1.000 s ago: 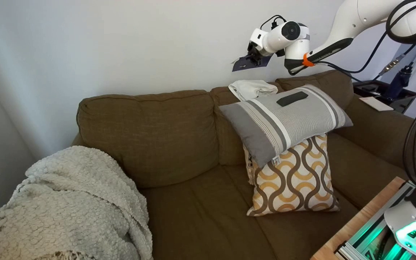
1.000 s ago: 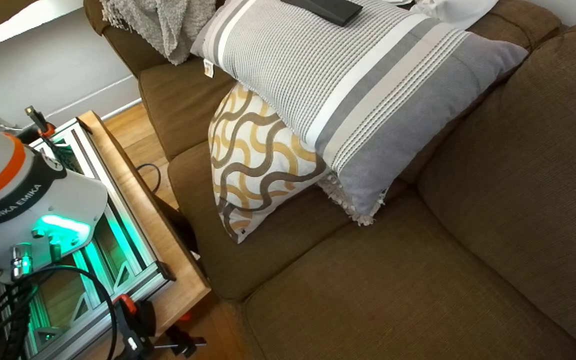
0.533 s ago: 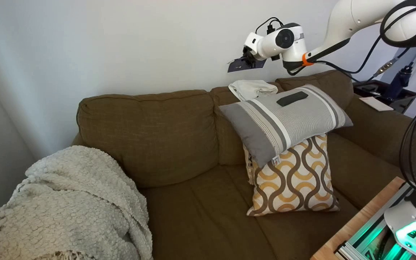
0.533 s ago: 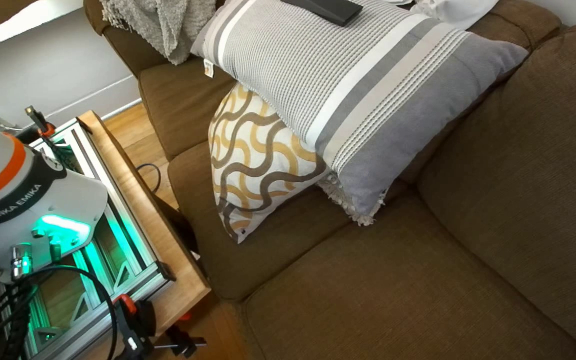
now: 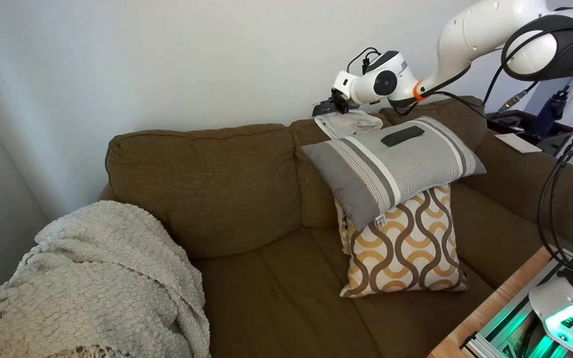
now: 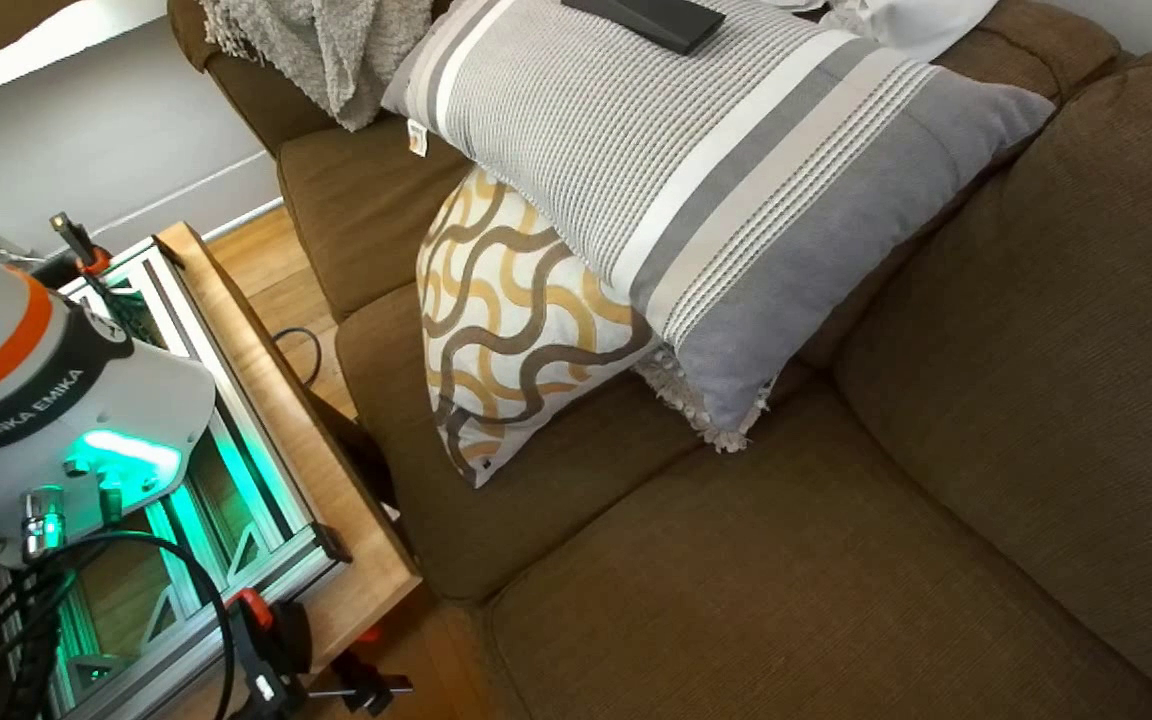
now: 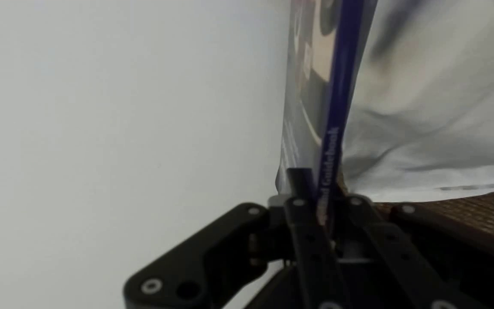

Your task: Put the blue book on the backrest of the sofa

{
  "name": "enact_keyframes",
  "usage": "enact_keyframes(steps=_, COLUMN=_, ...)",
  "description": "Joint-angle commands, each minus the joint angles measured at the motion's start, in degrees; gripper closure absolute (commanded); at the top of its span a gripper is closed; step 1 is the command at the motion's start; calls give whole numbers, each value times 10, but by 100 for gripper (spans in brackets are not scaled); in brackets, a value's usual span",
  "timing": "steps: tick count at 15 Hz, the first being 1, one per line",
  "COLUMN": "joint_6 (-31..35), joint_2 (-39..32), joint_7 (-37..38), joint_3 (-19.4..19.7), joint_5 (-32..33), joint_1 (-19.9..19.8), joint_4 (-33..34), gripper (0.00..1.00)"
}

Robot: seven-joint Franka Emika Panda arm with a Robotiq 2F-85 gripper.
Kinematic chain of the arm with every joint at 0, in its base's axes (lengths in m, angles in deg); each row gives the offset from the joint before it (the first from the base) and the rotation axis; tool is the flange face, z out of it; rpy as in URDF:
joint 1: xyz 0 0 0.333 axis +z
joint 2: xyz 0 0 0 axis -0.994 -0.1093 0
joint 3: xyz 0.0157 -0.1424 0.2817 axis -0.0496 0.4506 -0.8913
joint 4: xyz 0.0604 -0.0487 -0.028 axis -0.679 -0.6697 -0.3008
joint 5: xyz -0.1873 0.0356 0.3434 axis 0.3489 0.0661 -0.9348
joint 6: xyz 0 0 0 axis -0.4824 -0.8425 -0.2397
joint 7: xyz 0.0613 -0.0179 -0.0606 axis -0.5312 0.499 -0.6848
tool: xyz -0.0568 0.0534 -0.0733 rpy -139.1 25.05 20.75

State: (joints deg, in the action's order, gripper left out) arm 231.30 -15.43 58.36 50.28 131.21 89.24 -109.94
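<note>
The blue book (image 5: 323, 108) is held at the top of the sofa, close to the wall and just above the folded white cloth (image 5: 344, 122). My gripper (image 5: 339, 105) is shut on it. In the wrist view the book's dark blue spine (image 7: 337, 103) stands between the fingers of my gripper (image 7: 320, 182), with the white cloth (image 7: 435, 124) to the right of it. Whether the book touches the cloth or the sofa top, I cannot tell. The brown sofa backrest (image 5: 202, 189) also shows in an exterior view (image 6: 1066, 330); there the book and gripper are out of view.
A grey striped pillow (image 5: 406, 161) with a dark remote-like object (image 5: 402, 135) on it lies against the backrest, over a patterned pillow (image 5: 406, 248). A fleece blanket (image 5: 97, 278) covers the sofa's end. The white wall (image 5: 217, 59) rises behind the backrest.
My gripper has moved down and slightly left with the book, from well above the white cloth to right at its level. The pillows and cloth have not moved.
</note>
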Motion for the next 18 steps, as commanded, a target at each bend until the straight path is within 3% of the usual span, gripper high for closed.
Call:
enact_keyframes(steps=1, joint_6=-11, joint_2=-41, joint_7=28, joint_3=-5, joint_5=48, joint_1=-4, joint_4=25, gripper=97)
enact_keyframes(steps=2, joint_6=2, joint_2=-45, joint_7=16, joint_3=-3, joint_5=38, joint_1=-4, joint_4=21, gripper=64)
enact_keyframes(steps=4, joint_6=25, joint_2=-32, joint_7=-12, joint_3=3, joint_5=16, joint_1=-1, joint_4=-2, gripper=59)
enact_keyframes(steps=6, joint_6=66, joint_2=-8, joint_7=-63, joint_3=16, joint_5=-29, joint_1=2, joint_4=-36, gripper=43)
enact_keyframes(steps=7, joint_6=52, joint_2=18, joint_7=-133, joint_3=-30, joint_5=-55, joint_1=-33, joint_4=-71, gripper=34)
enact_keyframes(steps=8, joint_6=61, joint_2=35, joint_7=-160, joint_3=-26, joint_5=-70, joint_1=-34, joint_4=-89, gripper=27)
enact_keyframes(steps=9, joint_6=93, joint_2=53, joint_7=-176, joint_3=23, joint_5=-108, joint_1=-4, joint_4=-106, gripper=20)
enact_keyframes(steps=11, joint_6=149, joint_2=93, joint_7=-230, joint_3=31, joint_5=-156, joint_1=-13, joint_4=-145, gripper=5)
enact_keyframes(steps=13, joint_6=223, joint_2=132, joint_7=-240, joint_3=45, joint_5=-170, joint_1=-15, joint_4=-174, gripper=0)
enact_keyframes(steps=14, joint_6=239, joint_2=159, joint_7=-261, joint_3=-6, joint_5=-167, joint_1=-58, joint_4=-196, gripper=0)
enact_keyframes(steps=15, joint_6=285, joint_2=167, joint_7=-212, joint_3=45, joint_5=-151, joint_1=-21, joint_4=-178, gripper=0)
enact_keyframes(steps=18, joint_6=334, joint_2=212, joint_7=-190, joint_3=15, joint_5=-196, joint_1=-51, joint_4=-142, gripper=0)
